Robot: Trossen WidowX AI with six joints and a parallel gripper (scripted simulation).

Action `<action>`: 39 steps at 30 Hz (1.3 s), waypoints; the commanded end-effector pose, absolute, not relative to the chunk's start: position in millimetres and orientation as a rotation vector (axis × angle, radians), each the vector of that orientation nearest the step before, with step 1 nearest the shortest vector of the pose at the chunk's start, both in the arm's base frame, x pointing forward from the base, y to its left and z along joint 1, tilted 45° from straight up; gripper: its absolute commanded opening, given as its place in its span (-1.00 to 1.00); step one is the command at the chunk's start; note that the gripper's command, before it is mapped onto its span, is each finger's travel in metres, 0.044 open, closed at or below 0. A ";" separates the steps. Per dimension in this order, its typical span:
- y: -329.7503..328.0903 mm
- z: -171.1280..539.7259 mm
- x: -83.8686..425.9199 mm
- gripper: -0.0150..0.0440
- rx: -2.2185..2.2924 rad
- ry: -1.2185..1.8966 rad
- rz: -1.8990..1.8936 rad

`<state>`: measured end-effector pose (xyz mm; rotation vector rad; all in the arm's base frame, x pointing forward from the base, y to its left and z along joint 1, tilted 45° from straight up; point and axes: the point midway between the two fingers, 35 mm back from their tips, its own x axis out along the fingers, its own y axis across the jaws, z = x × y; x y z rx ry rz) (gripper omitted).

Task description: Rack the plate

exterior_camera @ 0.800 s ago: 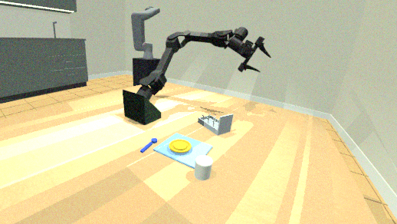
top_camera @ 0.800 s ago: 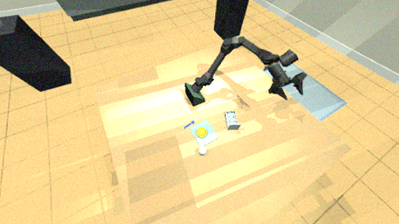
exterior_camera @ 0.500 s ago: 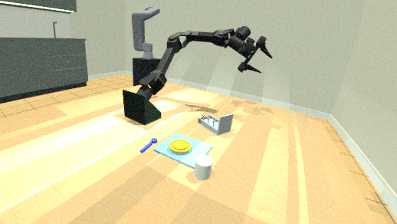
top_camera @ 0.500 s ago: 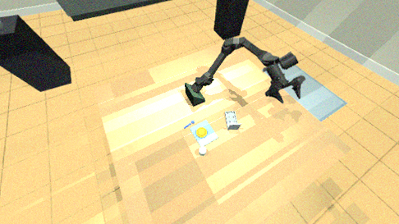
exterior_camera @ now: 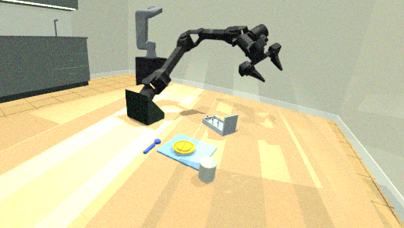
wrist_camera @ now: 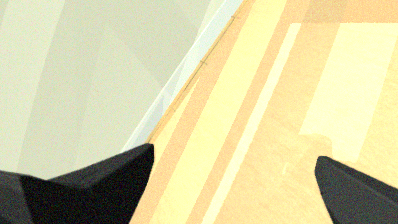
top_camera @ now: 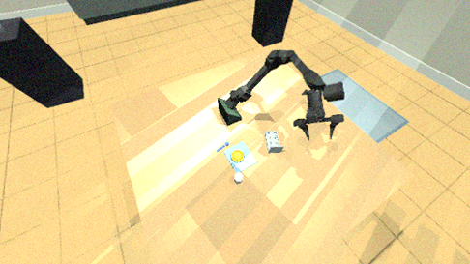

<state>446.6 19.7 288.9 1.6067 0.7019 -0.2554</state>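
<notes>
A yellow plate (top_camera: 237,156) (exterior_camera: 183,147) lies flat on a light blue mat (top_camera: 248,163) (exterior_camera: 207,149). A small grey dish rack (top_camera: 273,142) (exterior_camera: 230,125) stands on the table beyond the mat, with a tall panel at one end and small rails inside. Nothing stands in its slots that I can make out. My gripper (top_camera: 320,138) (exterior_camera: 273,76) (wrist_camera: 234,158) is open and empty. It hangs high in the air, out past the rack and well away from the plate. The wrist view shows neither plate nor rack.
A white cup (top_camera: 238,177) (exterior_camera: 207,169) stands at the mat's corner. A blue spoon (top_camera: 222,147) (exterior_camera: 152,146) lies beside the mat on the other side. The arm's dark green base (top_camera: 229,112) (exterior_camera: 143,108) stands behind the mat.
</notes>
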 end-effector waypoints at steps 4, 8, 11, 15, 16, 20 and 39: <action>-10.9 245.2 450.6 0.86 1.392 0.817 -0.302; -29.6 219.8 448.3 0.86 1.269 0.896 -0.312; -43.8 200.6 444.8 0.86 1.179 0.962 -0.308; -62.0 176.3 437.7 0.86 1.067 1.051 -0.288; -66.4 170.4 435.6 0.86 1.041 1.074 -0.280; -84.6 146.2 424.9 0.86 0.936 1.171 -0.233; -149.6 59.2 352.1 0.86 0.625 1.494 0.247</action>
